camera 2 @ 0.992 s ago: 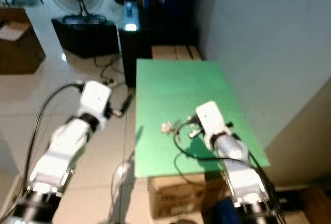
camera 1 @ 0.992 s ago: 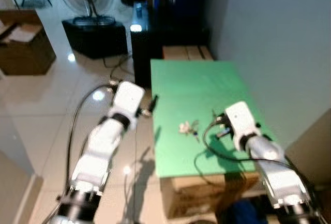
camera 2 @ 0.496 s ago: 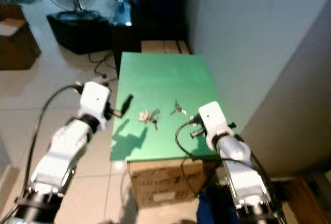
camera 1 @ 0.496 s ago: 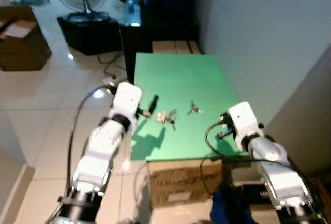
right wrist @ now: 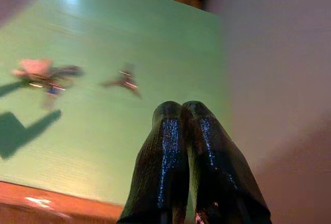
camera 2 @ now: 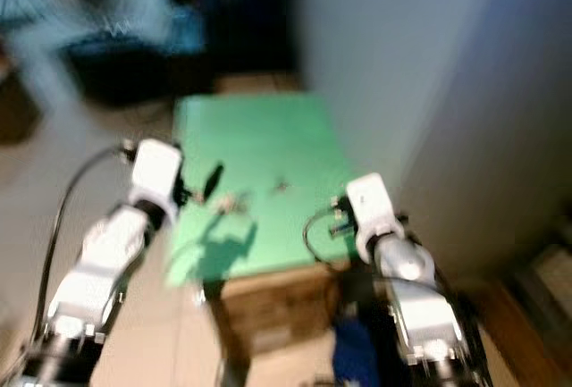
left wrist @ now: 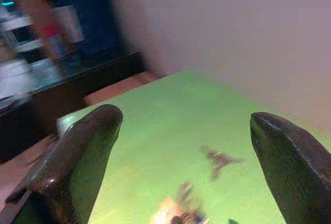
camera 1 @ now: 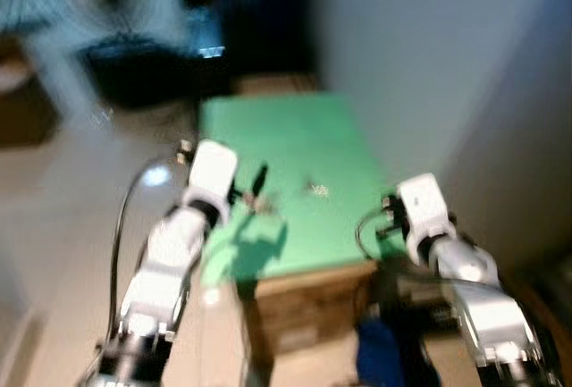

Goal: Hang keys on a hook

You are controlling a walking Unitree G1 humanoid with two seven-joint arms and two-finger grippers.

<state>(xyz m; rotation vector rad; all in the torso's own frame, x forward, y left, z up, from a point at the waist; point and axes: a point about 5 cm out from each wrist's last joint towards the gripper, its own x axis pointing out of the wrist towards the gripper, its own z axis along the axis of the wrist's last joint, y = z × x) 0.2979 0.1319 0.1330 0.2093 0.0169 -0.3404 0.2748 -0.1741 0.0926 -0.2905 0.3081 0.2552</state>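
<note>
A key bunch with a pale pink tag (right wrist: 39, 71) lies on the green tabletop (camera 1: 286, 128) near its left front part. A second, smaller set of keys (right wrist: 124, 80) lies a little to its right. My left gripper (left wrist: 184, 118) is open, hovering at the table's left edge just short of the tagged bunch (left wrist: 178, 216). My right gripper (right wrist: 182, 107) is shut with nothing in it, above the table's front right corner, short of the smaller keys. The head views are blurred.
The green top rests on a cardboard box (camera 1: 304, 302). A pale wall (camera 1: 420, 65) runs along the table's right side. Dark furniture (camera 1: 223, 12) stands behind the table, and tiled floor (camera 1: 54, 208) lies to the left. Something blue (camera 1: 380, 356) sits low in front.
The whole picture has swung and blurred, so the camera is moving. The table has slid leftward in view, and my left gripper now reaches over its left edge near the keys.
</note>
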